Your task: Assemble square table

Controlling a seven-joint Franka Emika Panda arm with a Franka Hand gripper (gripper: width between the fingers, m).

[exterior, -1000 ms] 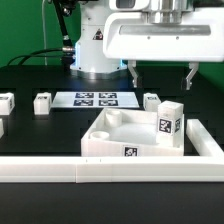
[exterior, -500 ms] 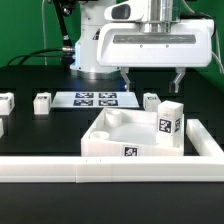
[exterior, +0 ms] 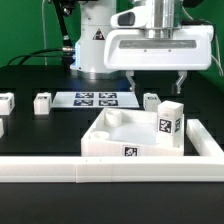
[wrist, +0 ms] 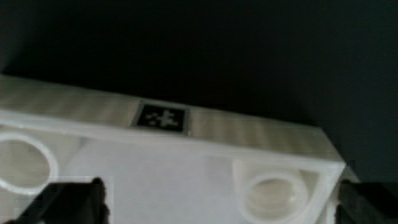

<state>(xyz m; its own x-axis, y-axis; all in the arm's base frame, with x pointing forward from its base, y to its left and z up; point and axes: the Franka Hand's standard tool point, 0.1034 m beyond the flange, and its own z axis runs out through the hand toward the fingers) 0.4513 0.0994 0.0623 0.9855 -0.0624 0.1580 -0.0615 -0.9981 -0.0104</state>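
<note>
The setting is a robotics laboratory test cell. A fixed-base robot arm [exterior: 95, 45] stands on a matte black table [exterior: 40, 135] in front of a green backdrop [exterior: 25, 25]. A marker board [exterior: 95, 100] lies flat on the table. The square table [exterior: 100, 148] and loose legs [exterior: 42, 101] carry black-and-white tags. A white border rail [exterior: 100, 170] runs along the near edge.

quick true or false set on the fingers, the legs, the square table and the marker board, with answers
1. The fingers are open and hold nothing. True.
2. One leg stands upright in a corner of the square table. True.
3. The marker board lies inside the square table. False: it lies apart from it, farther from the exterior camera.
4. Every leg is fitted. False: a loose leg sits well away from the slab.
</note>
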